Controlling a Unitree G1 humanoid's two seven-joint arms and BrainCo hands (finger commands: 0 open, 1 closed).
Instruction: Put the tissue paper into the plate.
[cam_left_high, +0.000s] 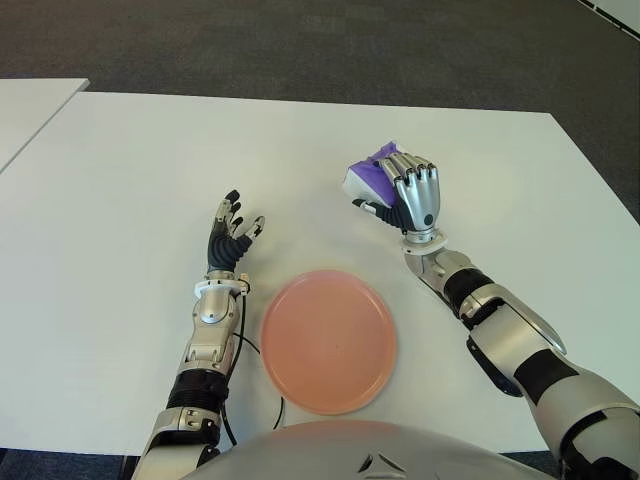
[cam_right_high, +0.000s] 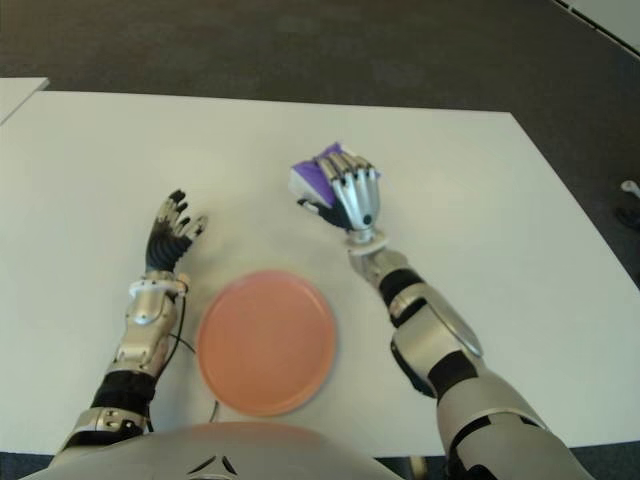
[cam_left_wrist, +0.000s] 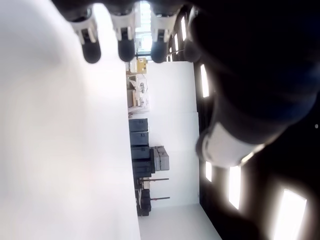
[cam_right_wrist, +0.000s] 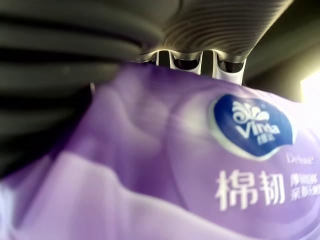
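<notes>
"Vinda" logo on tissue pack (cam_right_wrist: 200, 180)

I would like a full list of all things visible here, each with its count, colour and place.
Tissue pack: one, purple and white, gripped in the right robot hand, beyond the plate to its right.
Plate: one, pink, on the table's near edge, nothing in it.
Table: one, white, under everything.
Floor: dark carpet, beyond the table.
Right robot hand: one, silver, closed on the tissue pack.
Left robot hand: one, black, fingers spread, left of the plate.

plate (cam_left_high: 328, 340) on table (cam_left_high: 120, 180), tissue pack (cam_left_high: 368, 176) behind-right
</notes>
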